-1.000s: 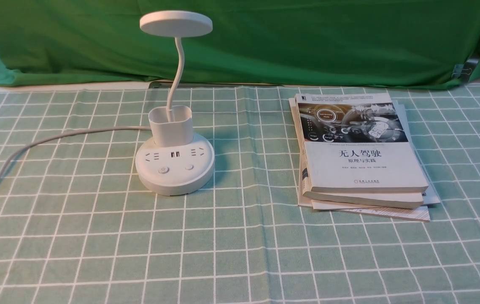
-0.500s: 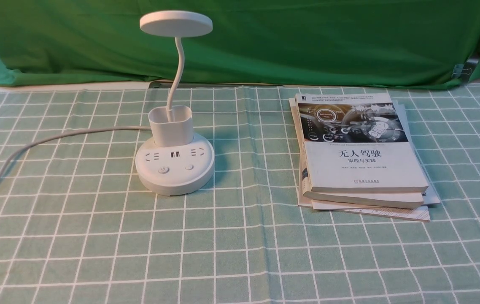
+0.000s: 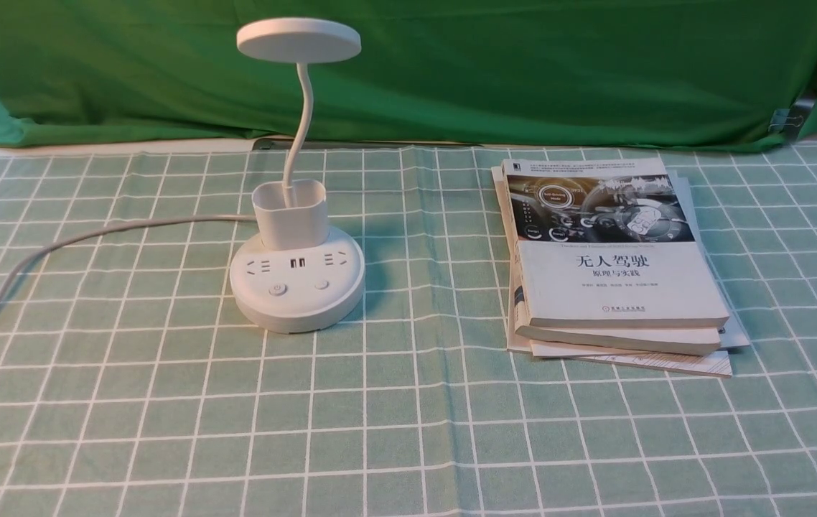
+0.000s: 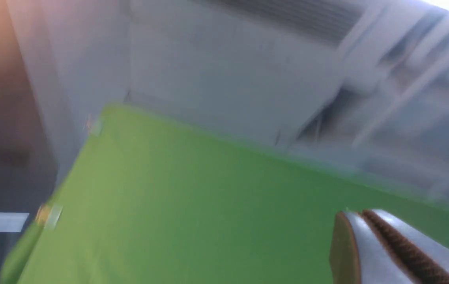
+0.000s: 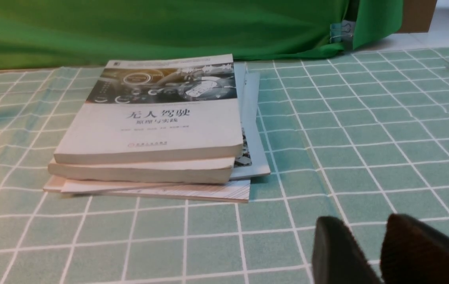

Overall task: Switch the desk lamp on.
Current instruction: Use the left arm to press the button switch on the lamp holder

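— What am I getting from the front?

— You are looking at the lamp [image 3: 297,287] standing upright on the counter [image 3: 408,431], left of centre. Its round head is sitting high against the green cloth [image 3: 523,72], and its two buttons [image 3: 278,289] are facing you on the base. Its cord [image 3: 92,233] is trailing off to the left. A stack of books [image 3: 609,273] is lying well apart from it on the right.

— And the left wrist?

— You are getting a blurred picture there. The left fingers [image 4: 366,252] are poking in at one corner in front of the green cloth, and they are together.

— The right wrist?

— The right fingers [image 5: 339,252] are sitting partly apart, gripping nothing. They are hanging just over the checked counter, with the books lying ahead of them.
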### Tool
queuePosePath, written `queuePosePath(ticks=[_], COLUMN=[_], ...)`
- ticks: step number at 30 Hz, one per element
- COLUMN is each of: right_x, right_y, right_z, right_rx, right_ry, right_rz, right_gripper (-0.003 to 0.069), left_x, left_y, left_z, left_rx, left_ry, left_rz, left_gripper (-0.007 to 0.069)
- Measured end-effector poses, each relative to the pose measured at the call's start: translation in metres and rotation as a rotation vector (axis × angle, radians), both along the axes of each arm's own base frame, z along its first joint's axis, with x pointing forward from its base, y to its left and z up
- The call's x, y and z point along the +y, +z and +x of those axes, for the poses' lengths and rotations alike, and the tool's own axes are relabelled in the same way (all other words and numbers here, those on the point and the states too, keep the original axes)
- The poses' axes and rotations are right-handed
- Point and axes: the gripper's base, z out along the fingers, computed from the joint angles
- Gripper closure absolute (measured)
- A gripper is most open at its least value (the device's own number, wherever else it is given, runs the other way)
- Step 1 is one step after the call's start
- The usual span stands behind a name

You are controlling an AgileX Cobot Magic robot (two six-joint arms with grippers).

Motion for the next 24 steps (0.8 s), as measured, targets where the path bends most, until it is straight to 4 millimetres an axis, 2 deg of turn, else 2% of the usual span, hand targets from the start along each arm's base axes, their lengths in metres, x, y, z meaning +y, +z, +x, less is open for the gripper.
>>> queuePosePath(ticks=[2,5,8,10,11,14,18,21,22,24], right_x=[0.000,0.000,0.000,0.000,0.000,0.000,0.000,0.000,0.000,0.000], right_y=[0.000,0.000,0.000,0.000,0.000,0.000,0.000,0.000,0.000,0.000], right_z=[0.000,0.000,0.000,0.000,0.000,0.000,0.000,0.000,0.000,0.000], right_rx=[0.000,0.001,0.000,0.000,0.000,0.000,0.000,0.000,0.000,0.000], right_ry=[0.000,0.000,0.000,0.000,0.000,0.000,0.000,0.000,0.000,0.000], right_rz=[0.000,0.000,0.000,0.000,0.000,0.000,0.000,0.000,0.000,0.000], right_gripper=[0.0418,0.0418,0.0418,0.0418,0.0418,0.0418,0.0418,0.0418,0.0418,0.0418], left_x=[-0.001,-0.003,-0.005,-0.006,-0.006,-0.008,-0.016,-0.031,-0.047,-0.068], left_y=[0.011,-0.004,-0.043,-0.063,-0.066,-0.096,-0.119,-0.127,-0.130,-0.130], left_z=[0.018,0.054,0.098,0.119,0.121,0.157,0.192,0.217,0.232,0.248], left_rx=[0.220,0.534,0.884,1.022,1.037,1.235,1.438,1.557,1.609,1.644], left_ry=[0.033,0.057,0.025,-0.011,-0.022,-0.080,-0.114,-0.162,-0.216,-0.281], left_rz=[0.063,0.143,0.143,0.065,0.035,-0.217,-0.382,-0.328,-0.244,-0.122], left_gripper=[0.0603,0.0603,0.0603,0.0603,0.0603,0.0603,0.0603,0.0603,0.0603,0.0603])
